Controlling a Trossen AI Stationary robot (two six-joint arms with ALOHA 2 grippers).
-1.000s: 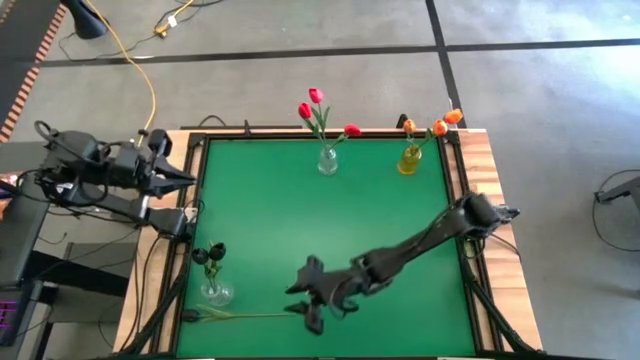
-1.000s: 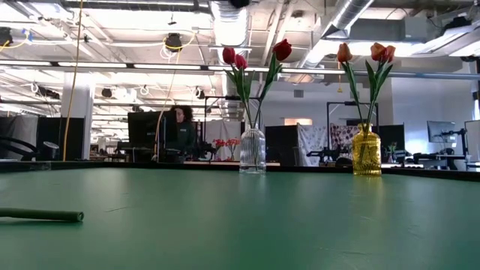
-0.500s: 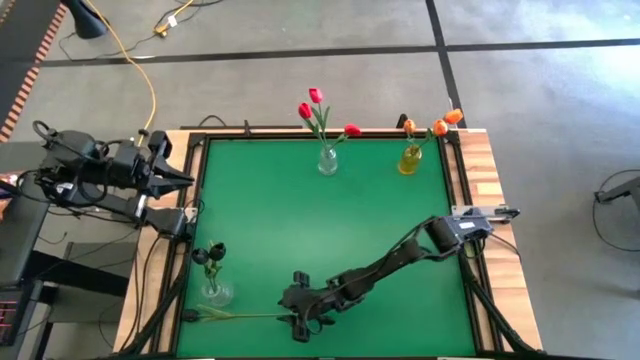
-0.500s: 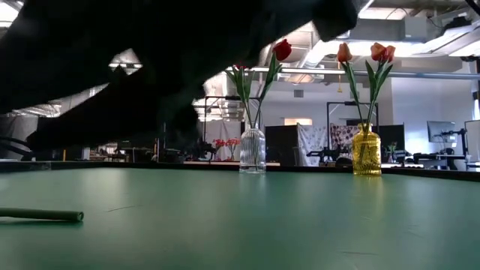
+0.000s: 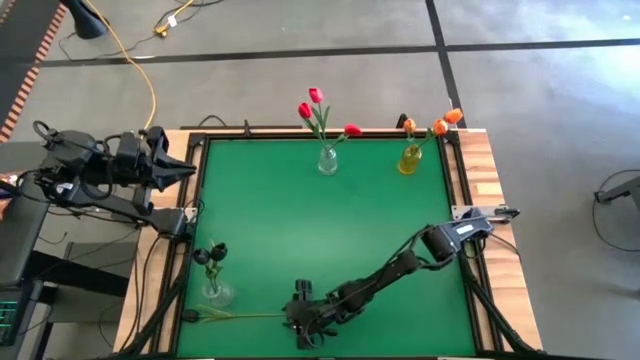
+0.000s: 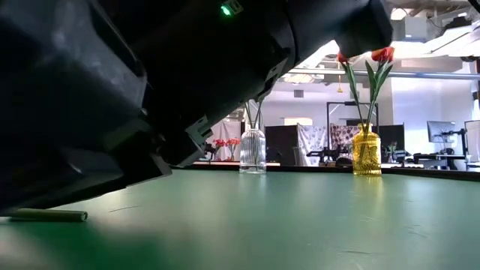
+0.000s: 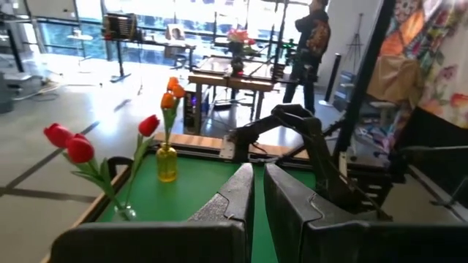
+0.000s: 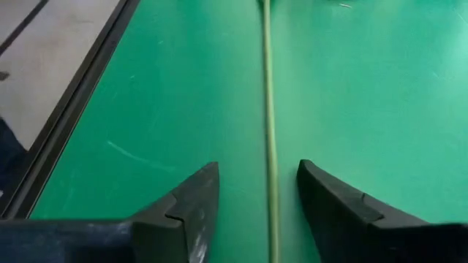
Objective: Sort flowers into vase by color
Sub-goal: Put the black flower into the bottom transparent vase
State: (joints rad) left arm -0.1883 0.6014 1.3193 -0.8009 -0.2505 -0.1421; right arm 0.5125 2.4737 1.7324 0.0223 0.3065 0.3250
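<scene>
A loose tulip [image 5: 235, 315] lies flat along the table's near edge, its thin green stem [image 8: 268, 109] pointing toward my right gripper [image 5: 296, 318]. That gripper [image 8: 252, 212] is open and low over the table, one finger on each side of the stem's free end without touching it. In the low view only the stem's cut end [image 6: 46, 215] shows beside the arm. Dark tulips stand in a clear vase [image 5: 214, 288], red ones in a clear vase [image 5: 327, 160], orange ones in a yellow vase [image 5: 409, 159]. My left gripper [image 7: 257, 196] is shut, parked beyond the table's left edge [image 5: 160, 165].
The black table frame [image 8: 69, 117] runs close beside the right gripper on the near side. The right arm [image 6: 135, 97] fills most of the low view. The middle of the green mat [image 5: 330, 230] is bare. A person [image 7: 311, 36] stands far behind the table.
My right gripper has moved toward the table's near-left corner and down, toward the free end of the lying stem, and now straddles it. Its arm has swung in front of the low camera. The tulip has stayed where it was.
</scene>
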